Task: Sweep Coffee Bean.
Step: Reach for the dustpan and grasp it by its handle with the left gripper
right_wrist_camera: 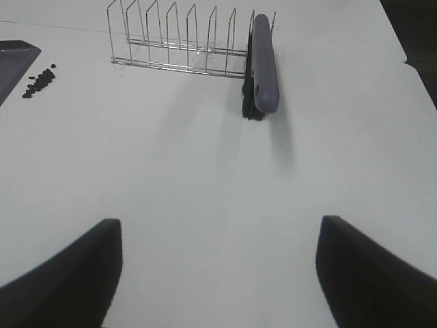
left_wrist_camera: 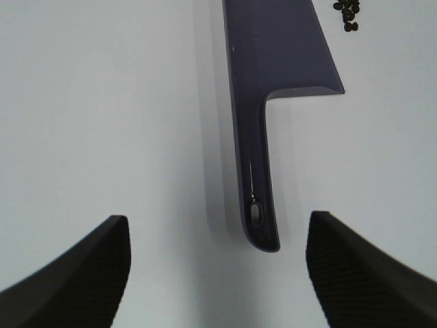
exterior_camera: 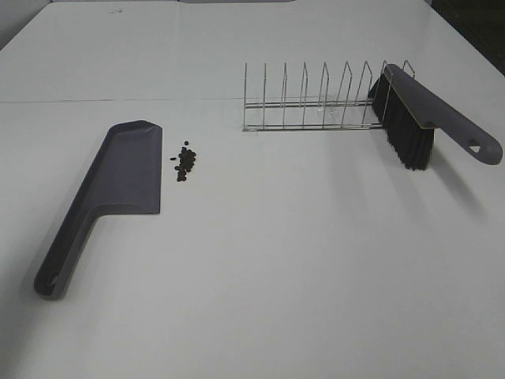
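A small scatter of dark coffee beans lies on the white table just right of the purple dustpan, whose handle points toward the near left. The beans also show in both wrist views. A purple brush with black bristles rests propped in the right end of a wire rack. My left gripper is open, hovering over the dustpan handle's end. My right gripper is open above bare table, well short of the brush. Neither gripper shows in the high view.
The wire rack stands at the back middle of the table. The table's right edge meets a dark area at the far right.
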`<state>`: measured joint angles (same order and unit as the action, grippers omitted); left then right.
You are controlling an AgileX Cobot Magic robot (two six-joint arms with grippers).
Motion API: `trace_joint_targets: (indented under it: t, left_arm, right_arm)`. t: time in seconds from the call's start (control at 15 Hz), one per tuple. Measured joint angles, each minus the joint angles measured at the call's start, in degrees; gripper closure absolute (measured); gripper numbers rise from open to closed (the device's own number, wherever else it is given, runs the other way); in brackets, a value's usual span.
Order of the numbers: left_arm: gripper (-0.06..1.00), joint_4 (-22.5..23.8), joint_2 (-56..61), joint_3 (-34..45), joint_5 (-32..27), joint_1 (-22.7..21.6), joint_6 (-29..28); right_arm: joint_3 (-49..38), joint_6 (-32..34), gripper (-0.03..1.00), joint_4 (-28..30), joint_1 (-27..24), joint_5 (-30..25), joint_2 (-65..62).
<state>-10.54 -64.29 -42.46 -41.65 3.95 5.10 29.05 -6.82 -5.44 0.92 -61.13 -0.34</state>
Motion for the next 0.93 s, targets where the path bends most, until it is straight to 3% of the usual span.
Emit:
trace_joint_targets:
  t: [0.2, 0.47, 0.93]
  left_arm:
    - [0.28, -0.52, -12.55, -7.33, 0.06, 0.52, 0.00]
    - [0.28, -0.57, -25.95, -13.75, 0.00, 4.41, -1.03]
    - [0.28, 0.00, -38.04, -15.36, -0.29, 6.59, -6.76]
  right_arm:
    - [0.00, 0.00, 0.31, 0.00, 0.00, 0.00, 0.00]
    - [0.00, 0.00, 0.31, 0.00, 0.00, 0.00, 0.00]
    - [0.00, 0.00, 0.31, 0.00, 0.00, 0.00, 0.00]
